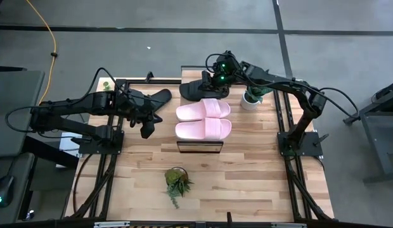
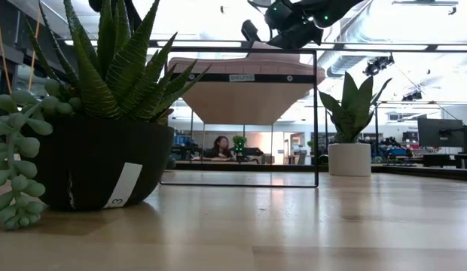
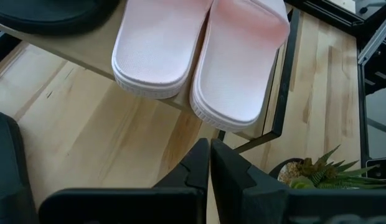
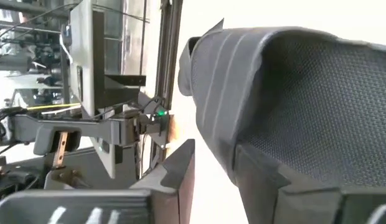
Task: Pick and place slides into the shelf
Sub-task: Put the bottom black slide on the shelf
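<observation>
— High view: how much is done on the long light-wood plank shelf [image 1: 199, 144]?

— Two pale pink foam slides [image 1: 203, 120] lie on it, beside the right gripper [image 1: 217, 81], which is part open by a black foam slide [image 1: 198, 89] at the shelf's far end.

— What's left?

— Another black slide [image 1: 156, 100] lies by the left gripper [image 1: 146, 130], whose fingers are closed, empty.

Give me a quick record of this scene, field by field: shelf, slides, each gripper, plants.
shelf: mid-table, light plank on black frame
pink slides: two, side by side on the shelf
black slide: at the shelf's far end, by the right gripper
second black slide: left of the shelf, beside the left arm
right gripper: part open by the black slide
left gripper: shut, empty
plants: one near, one far right
</observation>
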{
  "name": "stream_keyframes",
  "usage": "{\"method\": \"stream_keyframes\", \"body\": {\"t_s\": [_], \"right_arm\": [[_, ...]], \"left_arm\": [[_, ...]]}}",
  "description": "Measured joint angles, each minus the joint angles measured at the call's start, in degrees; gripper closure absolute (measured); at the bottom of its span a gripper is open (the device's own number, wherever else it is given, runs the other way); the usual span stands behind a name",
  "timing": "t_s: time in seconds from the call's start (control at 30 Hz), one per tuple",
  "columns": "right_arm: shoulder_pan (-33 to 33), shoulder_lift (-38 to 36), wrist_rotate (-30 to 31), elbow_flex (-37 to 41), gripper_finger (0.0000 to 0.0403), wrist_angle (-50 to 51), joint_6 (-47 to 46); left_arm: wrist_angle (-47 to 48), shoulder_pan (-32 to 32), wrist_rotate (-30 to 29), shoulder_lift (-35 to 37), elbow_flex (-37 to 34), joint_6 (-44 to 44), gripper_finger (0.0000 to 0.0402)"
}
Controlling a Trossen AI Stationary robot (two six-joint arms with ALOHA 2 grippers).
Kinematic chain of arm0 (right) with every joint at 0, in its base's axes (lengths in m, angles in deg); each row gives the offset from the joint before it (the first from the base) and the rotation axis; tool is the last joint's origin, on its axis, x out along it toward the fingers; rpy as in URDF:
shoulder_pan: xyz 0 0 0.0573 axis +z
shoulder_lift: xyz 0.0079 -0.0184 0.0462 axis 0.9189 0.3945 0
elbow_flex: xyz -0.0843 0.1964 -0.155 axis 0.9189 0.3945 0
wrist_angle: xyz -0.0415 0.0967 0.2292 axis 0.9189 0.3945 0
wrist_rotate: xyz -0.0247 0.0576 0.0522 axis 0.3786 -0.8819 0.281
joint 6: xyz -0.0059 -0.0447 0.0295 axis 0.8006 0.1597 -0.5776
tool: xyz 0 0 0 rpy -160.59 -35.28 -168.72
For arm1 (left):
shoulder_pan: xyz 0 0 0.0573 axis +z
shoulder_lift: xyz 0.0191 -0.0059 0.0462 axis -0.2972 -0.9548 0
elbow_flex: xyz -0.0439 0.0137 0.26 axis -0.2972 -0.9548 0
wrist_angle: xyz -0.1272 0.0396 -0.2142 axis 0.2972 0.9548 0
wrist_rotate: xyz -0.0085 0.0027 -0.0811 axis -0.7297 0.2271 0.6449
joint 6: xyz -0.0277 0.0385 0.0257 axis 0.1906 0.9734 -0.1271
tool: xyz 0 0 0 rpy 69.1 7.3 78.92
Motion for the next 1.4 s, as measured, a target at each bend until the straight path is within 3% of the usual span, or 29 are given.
{"method": "stream_keyframes", "body": {"t_s": [0.27,0.8,1.13,1.2,1.4], "right_arm": [[0.04,0.0,2.24,0.09,0.0306,4.38,1.7],[-0.07,-0.8,4.86,0.04,0.0306,3.95,5.2],[-1.25,-7.09,11.2,-0.04,0.0306,6.27,10.21],[-1.77,-7.87,11.12,-0.04,0.0306,7.61,11.18],[-3.28,-8.86,10.64,-0.04,0.0319,10.33,16.24]], "left_arm": [[0.0,0.0,-0.04,0.0,-0.02,0.02,0.0396],[0.04,0.01,-0.21,0.0,-0.02,0.01,0.0396],[-4.92,0.35,-11.79,-0.41,-0.02,-0.08,0.0396],[-7.47,2.35,-10.91,-0.87,-0.02,0.0,0.0396],[-13.99,11.88,0.89,-4.02,-0.04,-0.04,0.0396]]}}
